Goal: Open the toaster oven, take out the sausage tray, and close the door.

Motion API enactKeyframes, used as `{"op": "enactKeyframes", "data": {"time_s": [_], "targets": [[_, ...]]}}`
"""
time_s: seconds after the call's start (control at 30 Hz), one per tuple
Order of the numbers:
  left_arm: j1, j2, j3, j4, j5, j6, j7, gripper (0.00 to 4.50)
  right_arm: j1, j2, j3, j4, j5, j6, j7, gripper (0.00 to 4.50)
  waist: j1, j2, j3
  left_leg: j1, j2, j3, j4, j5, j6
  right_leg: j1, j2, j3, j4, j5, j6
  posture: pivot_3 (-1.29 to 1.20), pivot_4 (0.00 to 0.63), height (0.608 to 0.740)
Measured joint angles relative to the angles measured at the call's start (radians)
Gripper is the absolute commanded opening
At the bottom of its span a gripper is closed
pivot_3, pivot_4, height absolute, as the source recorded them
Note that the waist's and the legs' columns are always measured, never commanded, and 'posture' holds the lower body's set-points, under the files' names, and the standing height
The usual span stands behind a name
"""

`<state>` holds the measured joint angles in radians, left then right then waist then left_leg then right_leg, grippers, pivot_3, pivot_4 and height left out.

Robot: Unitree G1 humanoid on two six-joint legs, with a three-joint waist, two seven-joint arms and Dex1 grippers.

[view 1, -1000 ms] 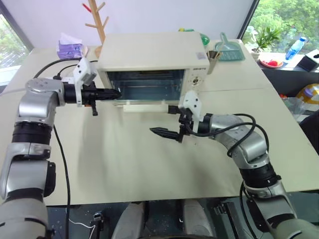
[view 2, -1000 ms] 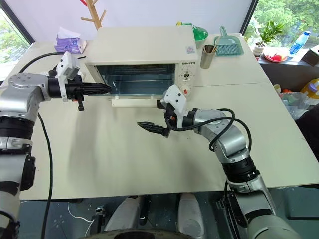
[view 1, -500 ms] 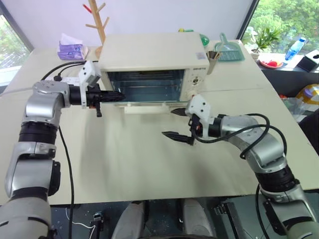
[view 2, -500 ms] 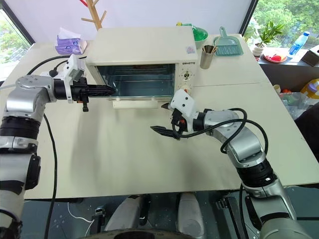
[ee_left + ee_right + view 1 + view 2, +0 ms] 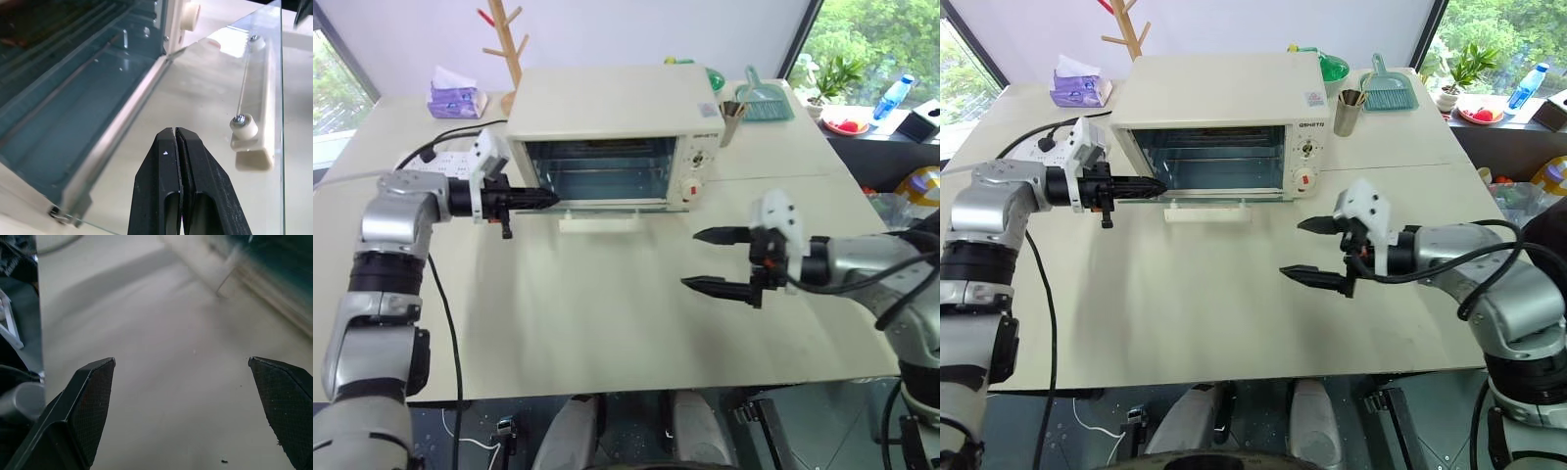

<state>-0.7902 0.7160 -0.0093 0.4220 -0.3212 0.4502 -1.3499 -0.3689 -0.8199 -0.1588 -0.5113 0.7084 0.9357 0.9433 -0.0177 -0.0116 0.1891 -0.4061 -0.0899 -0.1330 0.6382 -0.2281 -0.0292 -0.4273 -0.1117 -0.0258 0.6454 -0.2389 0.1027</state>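
1. On the desk (image 5: 607,323), we see the toaster oven (image 5: 617,117) with its door (image 5: 230,98) only partly open.
2. We cannot make out the sausage tray; full opening, removal and closing remain.
3. Our left fingers (image 5: 548,198) are pressed together; right fingers (image 5: 690,284) spread, empty.

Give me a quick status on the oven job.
Left claw shut, over the partly open door. Right claw open, empty, above the table. Toaster oven partly open.
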Motion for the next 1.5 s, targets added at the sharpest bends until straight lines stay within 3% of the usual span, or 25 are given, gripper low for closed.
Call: {"op": "enactKeyframes", "data": {"time_s": [0.2,0.47,1.1,1.2,1.3,1.43,1.5], "targets": [[0.121,-0.001,0.018,-0.129,-0.049,0.072,0.044,0.06,-0.038,-0.001,-0.098,0.021,0.111,0.083,-0.081,4.50,0.005,0.000,0.000,0.000,0.000,0.000,0.000,0.000,0.000,0.000,-0.001,0.000,0.000,0.000,0.000,0.00,0.150,0.740],[0.224,-0.040,0.031,-0.232,-0.081,0.110,0.136,0.06,-0.046,-0.001,-0.119,0.039,0.160,0.102,-0.155,4.50,0.007,0.000,0.000,0.000,-0.001,0.000,0.000,0.000,0.000,0.000,-0.001,0.000,0.000,0.000,0.000,0.00,0.150,0.740],[0.281,-0.109,-0.014,-0.178,0.015,-0.051,0.266,0.06,-0.023,0.010,-0.118,0.039,0.180,0.086,-0.240,4.50,0.008,0.000,0.000,0.000,-0.001,0.000,0.000,0.000,0.000,0.000,-0.002,0.000,-0.001,0.000,0.000,0.00,0.150,0.740],[0.285,-0.109,-0.009,-0.180,0.006,-0.044,0.267,0.84,-0.023,0.010,-0.114,0.042,0.180,0.081,-0.241,4.50,0.008,0.000,0.000,0.000,-0.001,0.000,0.000,0.000,0.000,0.000,-0.002,0.000,-0.001,0.000,0.000,0.00,0.150,0.740],[0.293,-0.104,0.003,-0.202,-0.018,-0.012,0.268,2.23,-0.023,0.010,-0.104,0.046,0.178,0.076,-0.241,4.50,0.007,0.000,0.000,0.000,0.000,0.000,0.000,0.000,0.000,0.000,-0.001,0.000,-0.001,0.000,0.000,0.00,0.150,0.740],[0.332,-0.053,0.080,-0.302,-0.121,0.124,0.268,4.41,-0.025,0.011,-0.086,0.063,0.168,0.059,-0.246,4.50,0.004,0.000,0.000,0.000,0.000,0.000,0.000,0.000,0.000,0.000,-0.001,0.000,-0.001,0.000,0.000,0.00,0.150,0.740],[0.344,-0.010,0.147,-0.381,-0.189,0.203,0.271,4.47,-0.026,0.012,-0.075,0.065,0.159,0.051,-0.248,4.50,0.005,0.000,0.000,0.000,0.000,0.000,0.000,0.000,0.000,0.000,-0.001,0.000,-0.001,0.000,0.000,0.00,0.150,0.740]]}}
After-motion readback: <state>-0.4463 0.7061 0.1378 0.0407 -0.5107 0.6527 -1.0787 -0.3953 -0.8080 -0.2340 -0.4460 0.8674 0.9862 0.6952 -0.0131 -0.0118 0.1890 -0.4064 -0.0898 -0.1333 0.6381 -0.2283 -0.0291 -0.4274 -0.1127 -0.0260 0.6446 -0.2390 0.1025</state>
